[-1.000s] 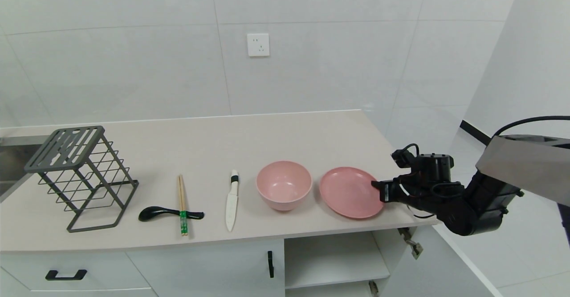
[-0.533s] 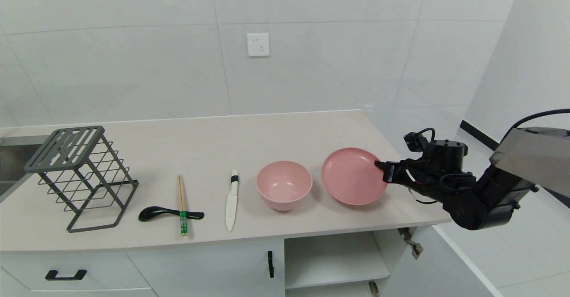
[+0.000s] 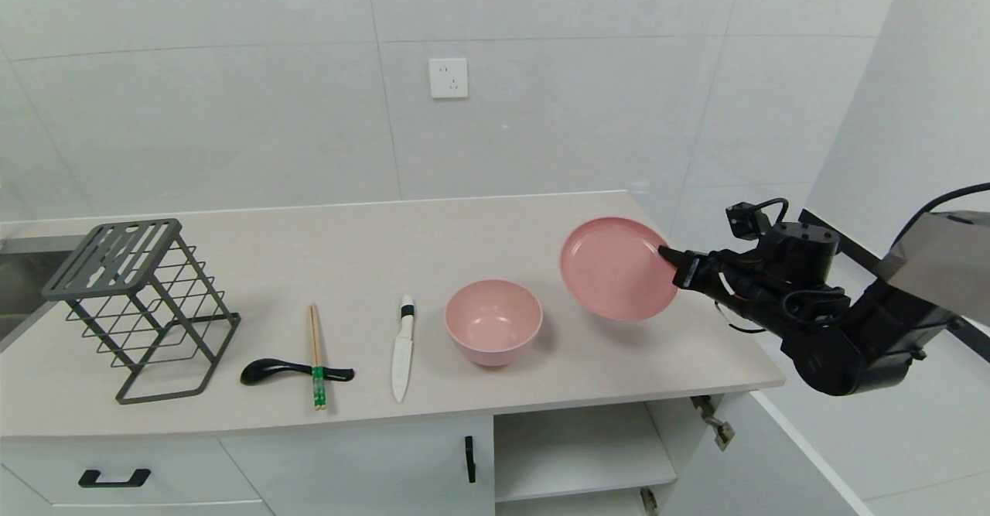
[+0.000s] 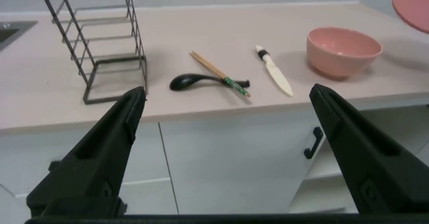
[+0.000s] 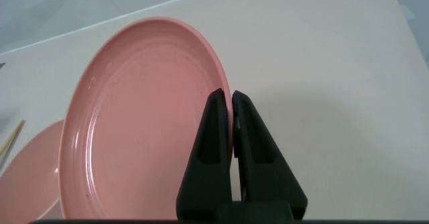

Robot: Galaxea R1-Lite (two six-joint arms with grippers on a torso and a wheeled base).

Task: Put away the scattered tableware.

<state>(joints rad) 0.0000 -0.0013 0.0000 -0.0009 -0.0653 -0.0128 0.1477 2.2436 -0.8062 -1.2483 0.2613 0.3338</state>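
My right gripper (image 3: pixel 671 259) (image 5: pixel 230 102) is shut on the rim of a pink plate (image 3: pixel 615 267) (image 5: pixel 144 117), which hangs tilted above the counter's right end. A pink bowl (image 3: pixel 493 320) (image 4: pixel 343 49) stands on the counter left of the plate. Further left lie a white knife (image 3: pixel 403 346) (image 4: pixel 273 70), wooden chopsticks (image 3: pixel 316 353) (image 4: pixel 218 72) and a black spoon (image 3: pixel 290 369) (image 4: pixel 198 81), the chopsticks crossing the spoon's handle. A dark wire rack (image 3: pixel 139 303) (image 4: pixel 94 39) stands at the counter's left end. My left gripper (image 4: pixel 224 157) is open, in front of the counter and higher than its edge.
The beige counter (image 3: pixel 371 261) runs along a tiled wall with a socket (image 3: pixel 448 77). Below it are a drawer with a black handle (image 3: pixel 114 477), a cabinet door (image 3: pixel 469 458) and an open shelf compartment (image 3: pixel 580 450). The counter ends just right of the plate.
My right gripper has lifted the pink plate off the counter, carried it up and back, and tilted it. Everything else stayed where it was.
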